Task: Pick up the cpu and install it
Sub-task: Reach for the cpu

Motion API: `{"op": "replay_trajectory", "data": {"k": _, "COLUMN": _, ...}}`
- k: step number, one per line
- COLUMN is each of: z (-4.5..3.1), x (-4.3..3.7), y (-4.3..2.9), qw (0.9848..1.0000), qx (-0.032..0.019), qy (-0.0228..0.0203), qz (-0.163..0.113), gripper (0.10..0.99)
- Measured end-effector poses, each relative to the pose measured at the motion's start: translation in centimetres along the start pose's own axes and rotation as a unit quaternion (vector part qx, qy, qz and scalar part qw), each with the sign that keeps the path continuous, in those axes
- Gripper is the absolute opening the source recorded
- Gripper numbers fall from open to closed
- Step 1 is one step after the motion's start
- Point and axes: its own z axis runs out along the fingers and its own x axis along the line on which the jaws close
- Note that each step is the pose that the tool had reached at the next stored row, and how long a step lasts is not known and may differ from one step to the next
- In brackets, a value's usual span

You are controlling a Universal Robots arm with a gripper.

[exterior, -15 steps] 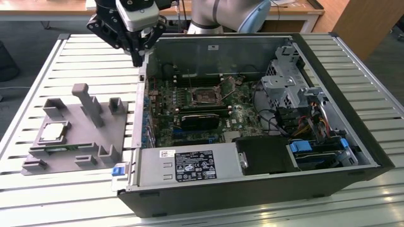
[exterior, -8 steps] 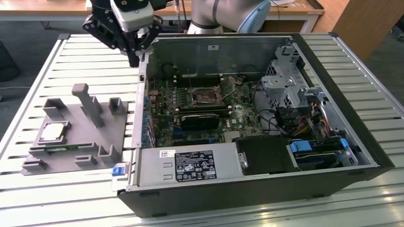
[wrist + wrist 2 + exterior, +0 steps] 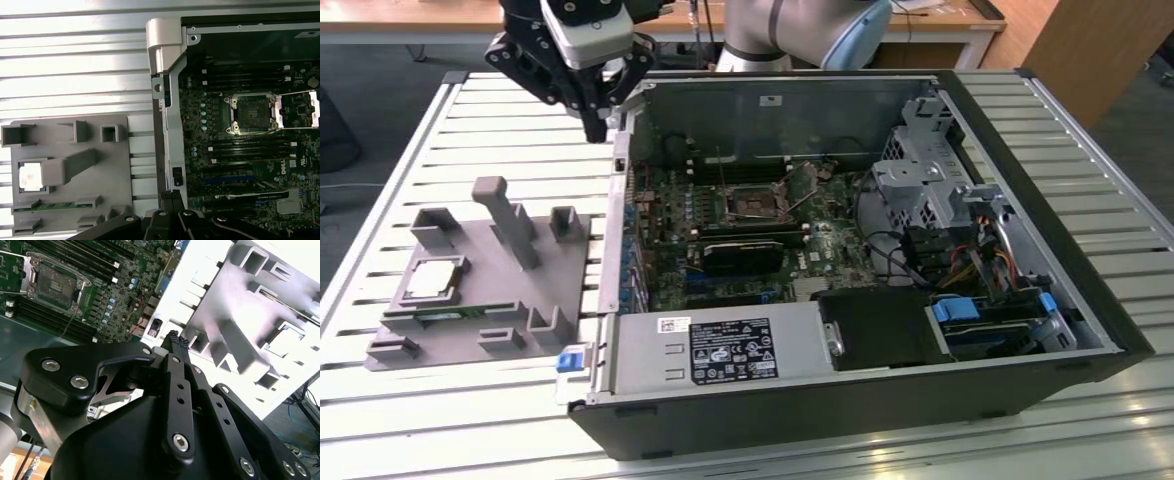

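The cpu [image 3: 434, 278], a small silvery square chip, lies in a recess of the grey holder [image 3: 487, 290] on the slatted table, at the exterior view's left. It also shows in the first wrist view as the cpu [image 3: 30, 176]. My gripper [image 3: 596, 130] hangs above the open computer case's left wall, well behind the holder, far from the chip. Its black fingertips [image 3: 173, 338] are pressed together with nothing between them, as the gripper [image 3: 171, 196] also shows. The motherboard socket [image 3: 754, 205] [image 3: 248, 114] stands bare, with its metal frame swung open.
The open computer case [image 3: 1041, 200] fills the table's middle and right, with a power supply [image 3: 720, 350] at the front and a drive cage [image 3: 921, 180] at the right. A green memory stick [image 3: 52, 205] lies in the holder beside the chip. An upright post [image 3: 507, 215] rises from the holder.
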Motion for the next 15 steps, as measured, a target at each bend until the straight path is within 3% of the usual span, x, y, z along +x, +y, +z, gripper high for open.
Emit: {"op": "replay_trajectory", "data": {"k": 15, "z": 0.09, "x": 1.04, "y": -0.08, "qw": 1.0000, "qx": 0.0001, "qy": 0.0006, "qz": 0.000, "gripper": 0.106}}
